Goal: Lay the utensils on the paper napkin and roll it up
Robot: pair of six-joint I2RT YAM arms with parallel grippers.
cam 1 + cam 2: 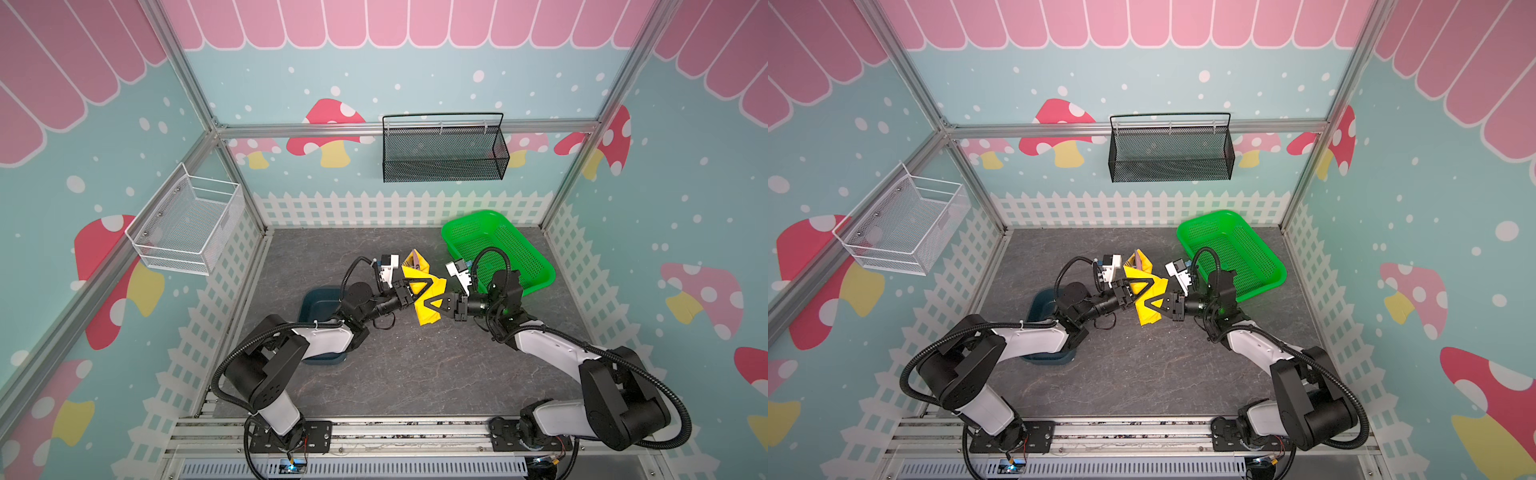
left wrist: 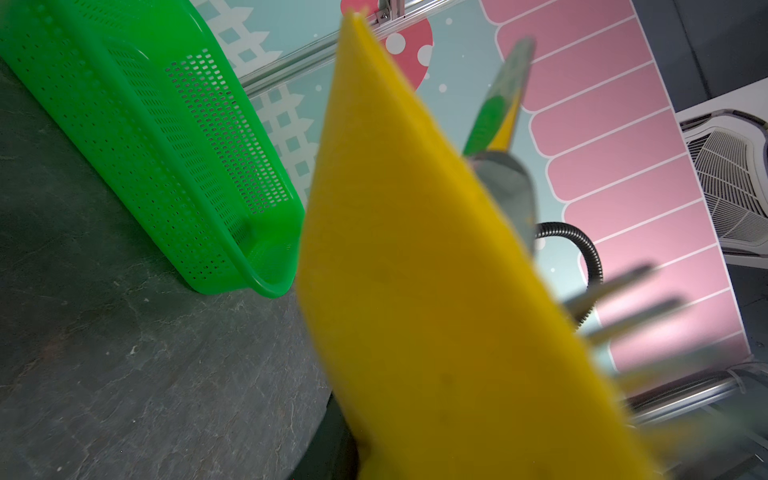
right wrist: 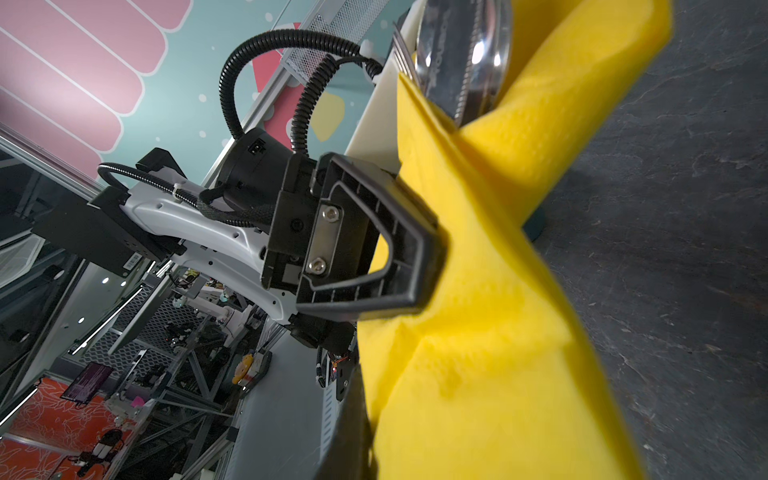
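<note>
Two hands (image 1: 422, 291) (image 1: 435, 302) grip the paper napkin (image 1: 412, 273) around utensils (image 3: 465, 54).

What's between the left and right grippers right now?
The paper napkin, wrapped around the utensils. In both top views the left gripper and right gripper meet it from opposite sides.

napkin (image 1: 417, 274): yellow | basket (image 1: 537, 286): green, perforated | tray (image 1: 316, 305): dark blue | tabletop (image 1: 415, 370): grey, veined | utensils (image 3: 465, 54): silver
</note>
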